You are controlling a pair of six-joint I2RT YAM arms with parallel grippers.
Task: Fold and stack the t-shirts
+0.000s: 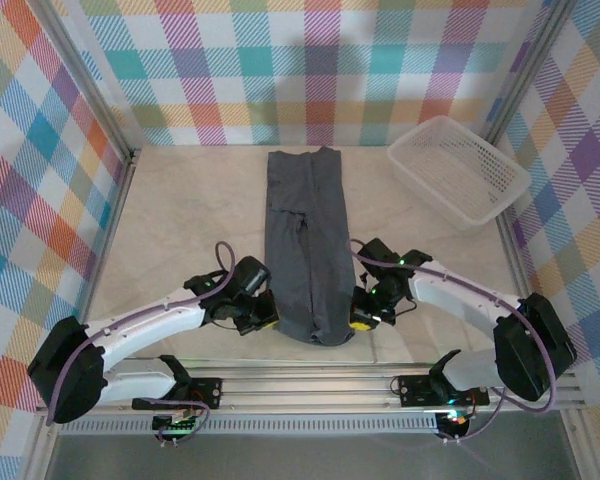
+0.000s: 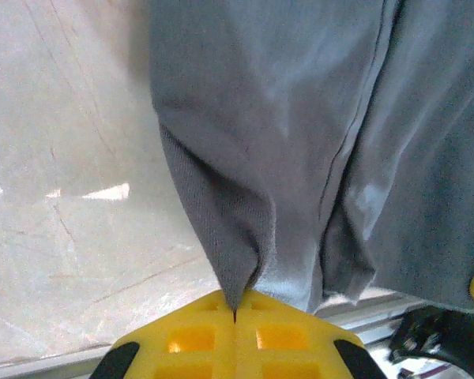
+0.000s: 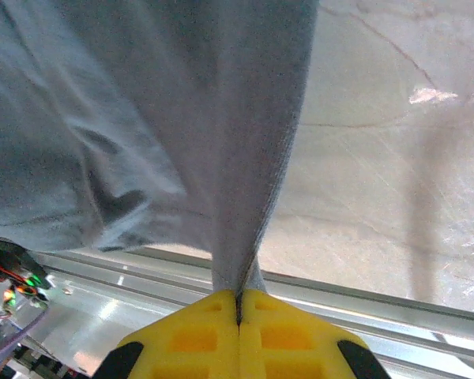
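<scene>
A dark slate-grey t-shirt (image 1: pixel 307 245) lies folded into a long narrow strip down the middle of the table, its near end by the arms. My left gripper (image 1: pixel 263 322) is shut on the near left corner of the t-shirt (image 2: pixel 245 237), the cloth pinched between the yellow fingers (image 2: pixel 197 335). On the other side, my right gripper (image 1: pixel 360 320) is shut on the near right corner of the t-shirt (image 3: pixel 221 158), whose cloth runs in a taut fold into the closed yellow fingers (image 3: pixel 284 335). Both corners are lifted slightly off the table.
A white plastic mesh basket (image 1: pixel 458 170) stands at the back right. The metal rail (image 1: pixel 310 385) runs along the near table edge, close behind both grippers. Bare table (image 1: pixel 180 220) lies left and right of the shirt.
</scene>
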